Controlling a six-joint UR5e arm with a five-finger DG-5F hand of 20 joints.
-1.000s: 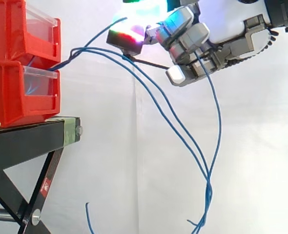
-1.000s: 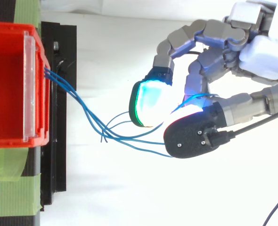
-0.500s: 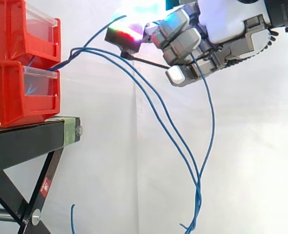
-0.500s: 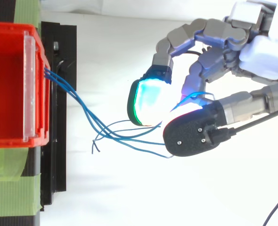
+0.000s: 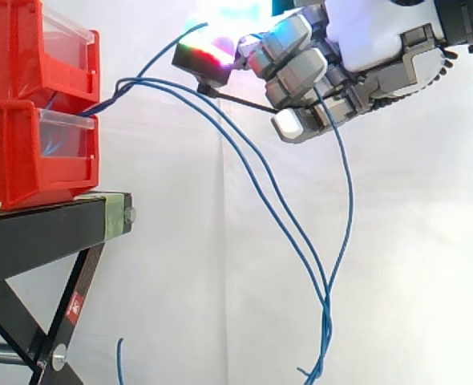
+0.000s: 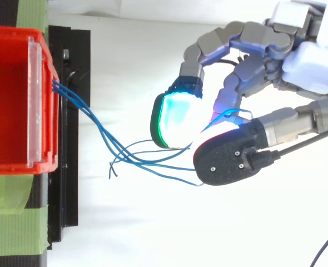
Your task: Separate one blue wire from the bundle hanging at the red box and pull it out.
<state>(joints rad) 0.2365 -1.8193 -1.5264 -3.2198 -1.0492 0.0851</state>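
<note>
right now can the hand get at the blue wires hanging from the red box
Probably yes: the hand sits right at the bundle, its curled fingers seeming to pinch one wire, and nothing stands between it and the red box.

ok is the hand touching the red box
No, the hand hangs well clear of the red box, and just the blue wires bridge the gap between them.
</note>
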